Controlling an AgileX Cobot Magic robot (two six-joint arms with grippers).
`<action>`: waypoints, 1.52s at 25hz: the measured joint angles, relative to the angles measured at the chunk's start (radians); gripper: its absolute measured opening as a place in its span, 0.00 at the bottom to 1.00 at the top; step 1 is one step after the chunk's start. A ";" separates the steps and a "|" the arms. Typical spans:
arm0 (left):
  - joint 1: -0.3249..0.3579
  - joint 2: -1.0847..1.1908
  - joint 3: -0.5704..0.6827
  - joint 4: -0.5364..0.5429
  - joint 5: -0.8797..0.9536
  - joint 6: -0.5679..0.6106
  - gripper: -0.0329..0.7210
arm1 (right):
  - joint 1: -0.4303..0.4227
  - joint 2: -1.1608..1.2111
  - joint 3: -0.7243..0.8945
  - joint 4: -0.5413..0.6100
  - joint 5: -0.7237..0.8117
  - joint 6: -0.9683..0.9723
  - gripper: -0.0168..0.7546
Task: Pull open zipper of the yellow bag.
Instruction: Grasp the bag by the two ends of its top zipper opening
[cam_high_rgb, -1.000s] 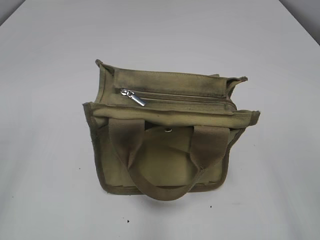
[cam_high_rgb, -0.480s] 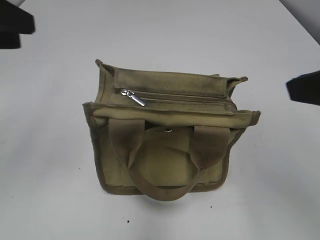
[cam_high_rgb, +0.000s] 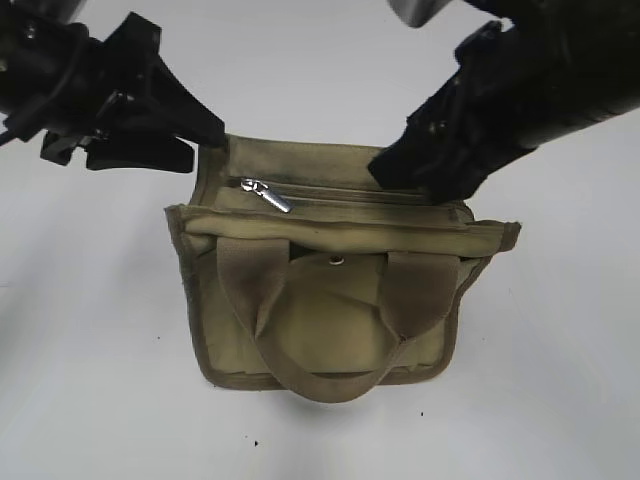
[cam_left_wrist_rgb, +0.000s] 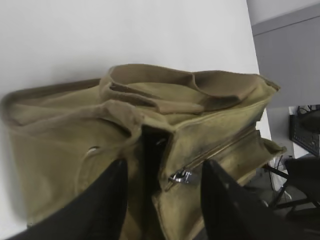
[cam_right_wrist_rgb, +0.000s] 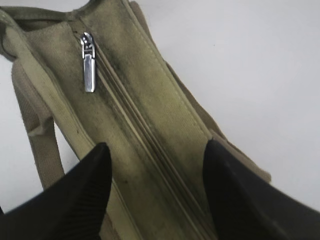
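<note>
The yellow bag (cam_high_rgb: 330, 270) stands upright in the middle of the white table, handles drooping toward the front. Its zipper (cam_high_rgb: 350, 192) runs shut along the top, and the silver pull tab (cam_high_rgb: 270, 196) lies at the left end. My left gripper (cam_high_rgb: 200, 148) hovers open by the bag's upper left corner. In the left wrist view its fingers (cam_left_wrist_rgb: 112, 200) straddle that end, with the pull tab (cam_left_wrist_rgb: 181, 176) between them, untouched. My right gripper (cam_high_rgb: 410, 180) is open over the zipper's right end. Its fingers (cam_right_wrist_rgb: 95, 175) span the bag top (cam_right_wrist_rgb: 150, 115), far from the pull tab (cam_right_wrist_rgb: 89, 70).
The bag's front pocket has a round snap button (cam_high_rgb: 337, 261) between the two webbing handles (cam_high_rgb: 320, 380). The white table (cam_high_rgb: 90, 350) extends on all sides of the bag. Both dark arms cross the upper corners of the exterior view.
Both arms have come in from the upper corners and now reach the bag's two top ends. The right jaws have narrowed a little. The bag and pull tab have not moved.
</note>
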 joint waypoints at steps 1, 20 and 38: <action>-0.011 0.018 -0.008 -0.005 0.001 0.000 0.54 | 0.014 0.024 -0.021 0.000 -0.004 -0.001 0.62; -0.103 0.117 -0.039 -0.066 -0.154 0.016 0.25 | 0.148 0.328 -0.263 -0.004 -0.017 -0.100 0.59; -0.105 0.093 -0.037 -0.063 -0.153 0.041 0.09 | 0.149 0.402 -0.286 -0.014 -0.001 -0.107 0.38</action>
